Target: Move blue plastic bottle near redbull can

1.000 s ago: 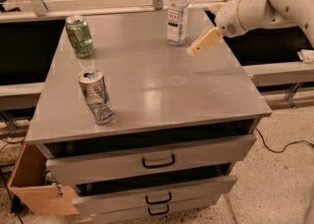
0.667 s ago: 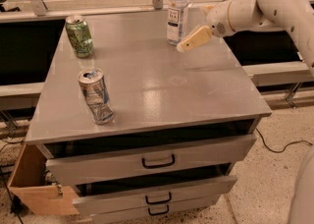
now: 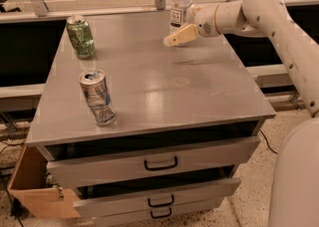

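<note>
Presently, the gripper [image 3: 180, 35] is held low over the far side of the table [image 3: 209, 96], right in front of the lower part of the blue plastic bottle [image 3: 179, 2]; it is wide open. The bottle is stood upright by the far edge, right of centre. The dented redbull can [image 3: 97, 97] is stood near the left front, well apart from the bottle. A green can [image 3: 80, 37] is set at the far left.
</note>
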